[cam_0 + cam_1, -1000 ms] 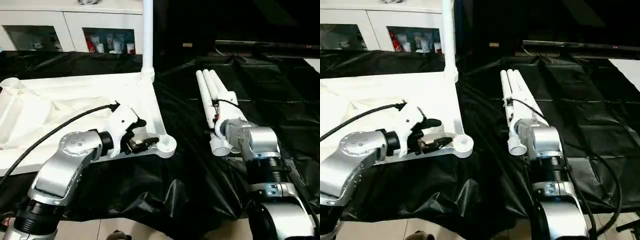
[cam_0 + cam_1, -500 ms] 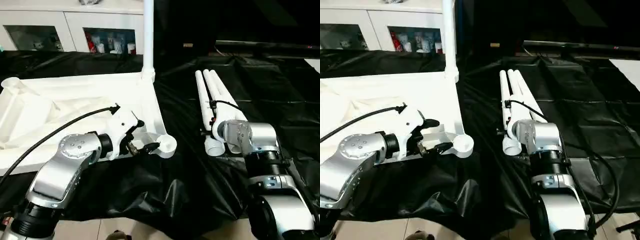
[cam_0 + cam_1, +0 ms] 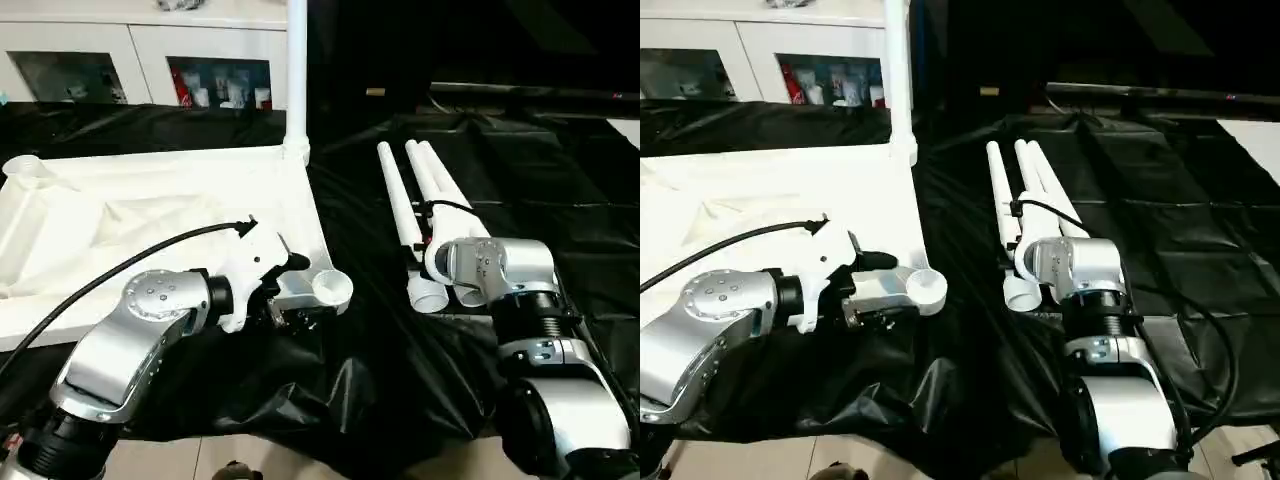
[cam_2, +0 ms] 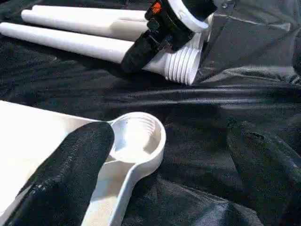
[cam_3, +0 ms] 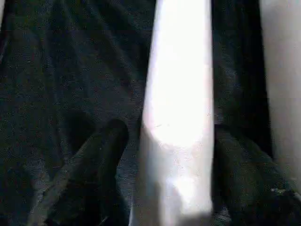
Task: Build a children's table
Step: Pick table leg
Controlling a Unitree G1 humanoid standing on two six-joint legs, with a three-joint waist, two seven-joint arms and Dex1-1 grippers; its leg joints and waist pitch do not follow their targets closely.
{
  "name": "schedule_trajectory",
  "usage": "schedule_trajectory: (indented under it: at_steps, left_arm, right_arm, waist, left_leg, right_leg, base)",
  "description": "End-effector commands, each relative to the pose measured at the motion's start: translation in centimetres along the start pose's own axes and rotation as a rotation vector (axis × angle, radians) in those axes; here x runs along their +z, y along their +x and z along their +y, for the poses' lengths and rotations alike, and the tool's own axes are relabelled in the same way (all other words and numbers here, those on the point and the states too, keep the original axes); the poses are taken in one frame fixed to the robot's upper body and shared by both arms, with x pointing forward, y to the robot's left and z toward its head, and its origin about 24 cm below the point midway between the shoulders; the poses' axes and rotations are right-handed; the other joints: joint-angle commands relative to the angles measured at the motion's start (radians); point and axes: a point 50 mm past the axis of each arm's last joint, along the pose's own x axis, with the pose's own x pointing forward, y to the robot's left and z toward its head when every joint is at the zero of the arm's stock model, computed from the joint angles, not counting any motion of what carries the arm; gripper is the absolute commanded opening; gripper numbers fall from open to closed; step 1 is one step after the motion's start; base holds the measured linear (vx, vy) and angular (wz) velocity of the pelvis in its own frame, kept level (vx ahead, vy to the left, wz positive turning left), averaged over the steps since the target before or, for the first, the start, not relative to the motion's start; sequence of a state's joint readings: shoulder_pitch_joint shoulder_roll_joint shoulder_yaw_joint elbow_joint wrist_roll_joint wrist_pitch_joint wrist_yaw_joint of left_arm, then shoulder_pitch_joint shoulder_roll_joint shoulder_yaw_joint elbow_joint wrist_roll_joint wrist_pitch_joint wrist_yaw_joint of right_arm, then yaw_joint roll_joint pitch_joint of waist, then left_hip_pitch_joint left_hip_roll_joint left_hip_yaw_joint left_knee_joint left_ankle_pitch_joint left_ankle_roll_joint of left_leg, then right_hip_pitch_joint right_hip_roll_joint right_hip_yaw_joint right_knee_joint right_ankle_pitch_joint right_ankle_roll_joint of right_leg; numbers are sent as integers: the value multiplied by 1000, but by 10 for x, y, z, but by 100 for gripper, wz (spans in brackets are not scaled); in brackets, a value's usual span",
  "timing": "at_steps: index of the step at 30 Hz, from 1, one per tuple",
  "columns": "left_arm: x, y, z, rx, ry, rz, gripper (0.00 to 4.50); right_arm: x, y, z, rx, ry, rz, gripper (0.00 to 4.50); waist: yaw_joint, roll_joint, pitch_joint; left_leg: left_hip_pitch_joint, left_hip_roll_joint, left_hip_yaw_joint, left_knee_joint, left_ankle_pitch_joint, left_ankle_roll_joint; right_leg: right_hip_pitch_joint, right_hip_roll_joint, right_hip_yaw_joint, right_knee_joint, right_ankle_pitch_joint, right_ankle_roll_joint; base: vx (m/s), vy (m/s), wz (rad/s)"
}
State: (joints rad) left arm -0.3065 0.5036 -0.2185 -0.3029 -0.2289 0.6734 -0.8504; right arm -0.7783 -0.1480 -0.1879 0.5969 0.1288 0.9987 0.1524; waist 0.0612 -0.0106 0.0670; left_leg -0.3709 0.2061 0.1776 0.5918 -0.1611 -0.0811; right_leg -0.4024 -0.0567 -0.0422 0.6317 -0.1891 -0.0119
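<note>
Since a second ago, has nudged one leg [image 3: 398,215] askew from the bundle with right gripper [image 5: 171,155], hold firm or not impossible to tell. Has drawn left gripper [image 4: 169,141], wide open and empty, beside tabletop's [image 3: 150,195] near corner socket [image 4: 136,136]. Should clamp near the ribbed end, lift level, stand square over that socket before twisting; counts four legs, three lying on black sheet [image 3: 560,180], one upright [image 3: 296,70] in far corner, and one tabletop.

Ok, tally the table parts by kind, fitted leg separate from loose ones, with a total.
Tabletop: 1
Fitted leg, upright in the far corner socket: 1
Loose legs lying on the black sheet: 3
Total: 5
</note>
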Motion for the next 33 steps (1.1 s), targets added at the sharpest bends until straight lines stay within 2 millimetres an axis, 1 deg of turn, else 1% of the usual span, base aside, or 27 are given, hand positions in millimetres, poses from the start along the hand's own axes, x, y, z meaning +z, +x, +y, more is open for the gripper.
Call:
schedule_trajectory:
  at_steps: [1, 2, 3, 4, 5, 6, 8, 9, 10, 11, 12, 15, 16, 17, 18, 19, 20, 21, 22, 23, 26, 28, 29, 30, 31, 32, 33]
  left_arm:
    - [3, 0, 0, -15, -15, -4, 450]
    - [2, 0, 0, -11, -21, -2, 450]
    - [1, 0, 2, 4, -26, 8, 450]
    - [0, -1, 6, 27, -25, 21, 450]
    - [-2, -1, 11, 63, -30, 35, 450]
    - [-2, -1, 13, 75, -38, 32, 450]
    - [-1, -2, 16, 84, -49, 25, 450]
    - [0, -1, 17, 90, -57, 15, 450]
    - [2, 0, 20, 107, -72, -1, 450]
    - [5, 1, 24, 137, -90, -25, 450]
    - [6, 2, 26, 156, -99, -37, 450]
    - [13, 4, 33, 202, -120, -94, 450]
    - [14, 4, 34, 208, -123, -101, 450]
    - [18, 4, 38, 230, -147, -129, 450]
    - [18, 4, 38, 230, -147, -129, 450]
    - [25, 5, 44, 260, -173, -176, 450]
    - [33, 6, 51, 296, -220, -230, 450]
    - [36, 7, 53, 308, -240, -250, 450]
    - [38, 7, 55, 316, -254, -263, 450]
    - [44, 8, 60, 342, -305, -308, 450]
    - [55, 13, 70, 374, -415, -383, 450]
    - [61, 18, 69, 347, -446, -410, 450]
    - [63, 19, 69, 338, -450, -416, 450]
    - [67, 22, 68, 315, -463, -431, 450]
    - [73, 27, 66, 280, -495, -460, 450]
    - [73, 27, 66, 280, -495, -460, 450]
    - [76, 30, 65, 258, -521, -476, 450]
  right_arm:
    - [-6, 2, -3, -1, 33, 28, 272]
    - [-6, 3, -3, -1, 40, 26, 272]
    - [-6, 3, -4, -1, 45, 25, 260]
    - [-6, 4, -4, -3, 54, 23, 260]
    - [-6, 4, -5, -3, 69, 20, 249]
    - [-7, 4, -5, -3, 72, 19, 228]
    - [-7, 5, -5, -2, 75, 19, 222]
    - [-8, 5, -5, 1, 81, 18, 205]
    - [-8, 4, -5, 8, 93, 8, 197]
    - [-7, 4, -4, 24, 119, -2, 197]
    - [-7, 3, -4, 34, 135, -7, 192]
    - [-3, 2, -2, 56, 168, -70, 188]
    - [-2, 1, -1, 60, 173, -75, 188]
    - [0, 1, 1, 72, 194, -105, 188]
    - [0, 1, 1, 72, 194, -105, 188]
    - [4, -1, 3, 101, 233, -156, 188]
    - [10, -4, 6, 147, 279, -241, 187]
    - [13, -6, 6, 164, 296, -275, 187]
    - [15, -7, 7, 176, 307, -299, 187]
    - [20, -12, 8, 229, 327, -379, 187]
    - [35, -32, 17, 425, 298, -628, 187]
    - [39, -45, 25, 562, 273, -714, 187]
    - [39, -48, 27, 589, 266, -722, 187]
    - [39, -54, 32, 656, 248, -741, 187]
    - [37, -63, 39, 759, 207, -773, 186]
    - [37, -63, 39, 759, 207, -773, 186]
    - [35, -67, 44, 802, 169, -777, 186]
  waist:
    - [4, 12, -75]
    - [4, 12, -75]
    - [5, 16, -75]
    - [4, 16, -74]
    - [4, 19, -75]
    - [4, 17, -75]
    - [3, 22, -75]
    - [2, 19, -77]
    - [2, 19, -77]
    - [3, 24, -77]
    - [2, 26, -77]
    - [3, 25, -80]
    - [1, 32, -79]
    - [3, 34, -80]
    - [4, 31, -81]
    - [5, 33, -82]
    - [5, 33, -80]
    - [9, 34, -83]
    - [8, 32, -83]
    - [10, 33, -84]
    - [13, 32, -84]
    - [19, 27, -85]
    - [23, 29, -86]
    - [24, 31, -85]
    - [27, 36, -86]
    - [30, 33, -85]
    - [30, 34, -84]
  left_leg:
    - [16, 8, -3, -62, -210, -79]
    - [17, 8, -3, -62, -212, -79]
    - [17, 7, -4, -62, -215, -79]
    - [17, 7, -4, -62, -220, -79]
    - [17, 6, -4, -62, -224, -81]
    - [18, 5, -4, -62, -230, -82]
    - [17, 5, -5, -62, -234, -85]
    - [17, 5, -4, -61, -227, -82]
    - [17, 5, -4, -61, -227, -82]
    - [19, 4, -4, -60, -231, -83]
    - [18, 4, -4, -60, -233, -84]
    - [17, 5, -6, -60, -223, -78]
    - [16, 3, -5, -59, -228, -77]
    - [16, 4, -7, -58, -227, -79]
    - [15, 3, -6, -57, -220, -73]
    - [14, 3, -7, -58, -213, -69]
    - [14, 2, -4, -57, -216, -66]
    - [16, 3, -4, -54, -216, -64]
    - [11, 3, -5, -56, -202, -57]
    - [12, 4, -6, -56, -200, -55]
    - [8, 3, -3, -53, -183, -30]
    - [4, 3, -4, -53, -152, 2]
    - [6, 4, -3, -52, -146, 9]
    - [5, 5, -4, -52, -137, 16]
    - [6, 6, -6, -52, -139, 21]
    - [6, 7, -6, -52, -148, 21]
    - [6, 8, -7, -55, -154, 15]
  right_leg:
    - [44, -57, 39, -72, -185, -152]
    - [43, -56, 39, -72, -184, -153]
    - [44, -56, 38, -72, -182, -153]
    - [43, -55, 38, -73, -185, -151]
    - [43, -55, 38, -73, -187, -150]
    - [44, -54, 38, -75, -191, -148]
    - [44, -55, 37, -75, -190, -150]
    - [46, -54, 37, -74, -178, -153]
    - [46, -54, 37, -74, -178, -153]
    - [45, -53, 37, -74, -176, -157]
    - [45, -53, 37, -75, -173, -159]
    - [48, -53, 36, -74, -146, -163]
    - [47, -52, 36, -77, -143, -164]
    - [50, -54, 35, -74, -140, -166]
    - [50, -54, 36, -74, -137, -171]
    - [52, -54, 35, -73, -135, -173]
    - [49, -53, 36, -76, -138, -171]
    - [49, -56, 36, -77, -137, -172]
    - [53, -55, 35, -74, -120, -178]
    - [53, -55, 34, -72, -114, -179]
    - [57, -56, 34, -75, -94, -180]
    - [61, -56, 33, -73, -76, -180]
    - [60, -56, 34, -74, -70, -178]
    - [59, -55, 33, -74, -65, -182]
    - [59, -56, 32, -72, -62, -191]
    - [59, -58, 32, -76, -73, -194]
    - [57, -59, 31, -77, -95, -198]
  base:
    - [0, 0, 0]
    - [0, 0, 0]
    - [0, 0, 0]
    - [0, 0, 0]
    - [0, 0, 0]
    - [0, 0, 0]
    - [0, 0, 0]
    - [0, 0, 0]
    - [0, 0, 0]
    - [0, 0, 0]
    - [0, 0, 0]
    - [0, 0, 0]
    - [0, 0, 0]
    - [0, 0, 0]
    - [0, 0, 0]
    - [0, 0, 0]
    - [0, 0, 0]
    - [0, 0, 0]
    - [0, 0, 0]
    - [0, 0, 0]
    - [0, 0, 0]
    - [0, 0, 0]
    - [0, 0, 0]
    - [0, 0, 0]
    - [0, 0, 0]
    - [0, 0, 0]
    - [0, 0, 0]
